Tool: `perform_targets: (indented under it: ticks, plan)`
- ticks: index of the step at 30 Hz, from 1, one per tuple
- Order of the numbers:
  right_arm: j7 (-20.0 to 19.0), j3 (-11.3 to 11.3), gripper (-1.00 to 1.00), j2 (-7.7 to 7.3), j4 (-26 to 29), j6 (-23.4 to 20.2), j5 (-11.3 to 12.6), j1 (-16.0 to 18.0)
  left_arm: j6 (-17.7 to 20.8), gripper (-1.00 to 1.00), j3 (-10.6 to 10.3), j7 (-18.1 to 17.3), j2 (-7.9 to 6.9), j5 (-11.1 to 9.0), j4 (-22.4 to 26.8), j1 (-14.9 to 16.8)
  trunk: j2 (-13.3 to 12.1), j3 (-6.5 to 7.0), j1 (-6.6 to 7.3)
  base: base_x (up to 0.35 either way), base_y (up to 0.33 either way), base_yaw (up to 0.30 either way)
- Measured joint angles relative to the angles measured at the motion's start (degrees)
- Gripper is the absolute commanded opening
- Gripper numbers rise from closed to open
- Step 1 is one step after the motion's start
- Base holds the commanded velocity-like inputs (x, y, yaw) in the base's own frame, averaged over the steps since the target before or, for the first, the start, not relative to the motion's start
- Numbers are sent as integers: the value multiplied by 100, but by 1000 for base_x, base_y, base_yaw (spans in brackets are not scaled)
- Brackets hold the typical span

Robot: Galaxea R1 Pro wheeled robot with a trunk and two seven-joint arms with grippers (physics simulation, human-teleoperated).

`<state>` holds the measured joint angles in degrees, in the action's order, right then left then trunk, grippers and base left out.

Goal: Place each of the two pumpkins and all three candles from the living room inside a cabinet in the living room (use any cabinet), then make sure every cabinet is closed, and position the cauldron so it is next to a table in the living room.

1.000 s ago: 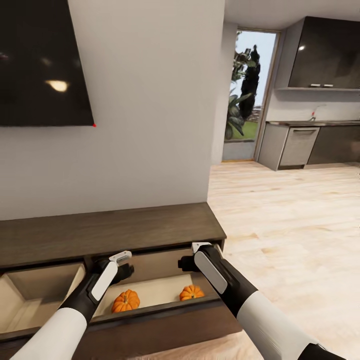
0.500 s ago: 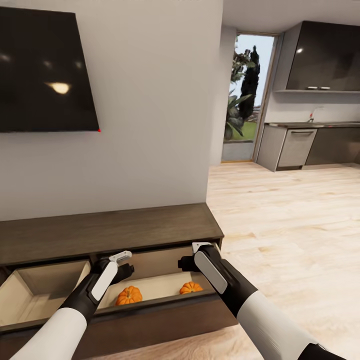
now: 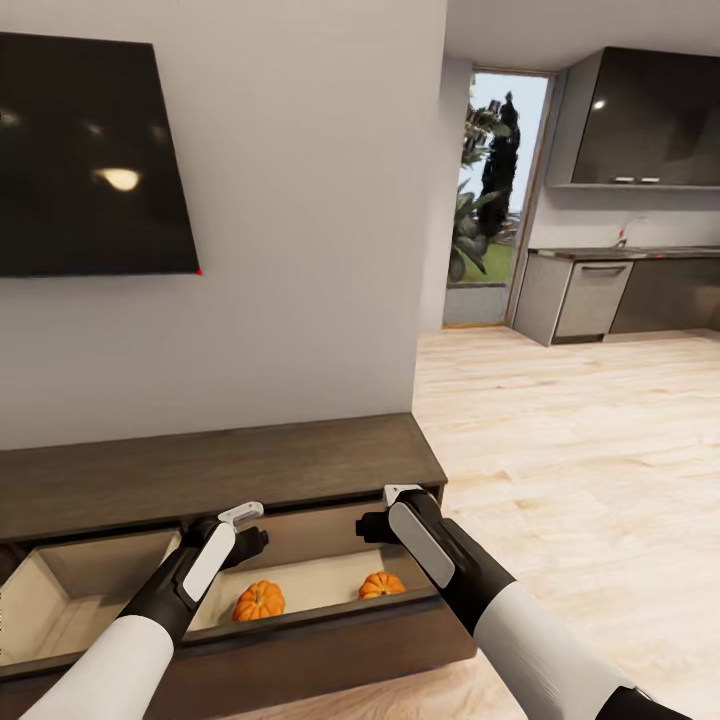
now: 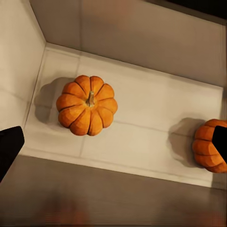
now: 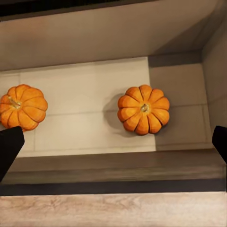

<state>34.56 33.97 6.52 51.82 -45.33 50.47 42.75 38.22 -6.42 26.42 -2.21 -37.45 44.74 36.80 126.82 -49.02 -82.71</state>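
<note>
We see two pumpkins, one at left (image 3: 259, 600) and one at right (image 3: 382, 585), resting apart on the pale floor of the cabinet's (image 3: 220, 470) open right drawer (image 3: 330, 635). Left drawer (image 3: 60, 600) also open. Left claw (image 3: 243, 528) and right claw (image 3: 385, 508) hover above, fingers spread, holding nothing. Wall television (image 3: 90, 160); wooden floor (image 3: 580, 450); kitchen beyond.

Two pumpkins (image 3: 259, 600) (image 3: 382, 585) — two open drawers (image 3: 60, 590) (image 3: 320, 580) — one cabinet (image 3: 220, 470), one television (image 3: 90, 160)
</note>
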Motion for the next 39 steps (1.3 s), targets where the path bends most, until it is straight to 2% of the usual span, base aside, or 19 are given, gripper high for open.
perform_targets:
  ticks: [7, 21, 39]
  plan:
    - [7, 0, 100, 0, 7, 2, 0, 0, -1, 100, -14, 0, 0, 5, 0, 0, -281, 125, 152, -191, 0, 0]
    - [9, 0, 100, 1, 5, 9, 2, 0, -5, 100, -41, 0, 4, 9, 5, -1, -282, 149, 152, -320, -10, 160]
    - [9, 0, 100, 0, 7, 8, 0, 0, 2, 100, -50, 1, 0, 42, 4, 0, -282, 151, 154, -254, -141, 7]
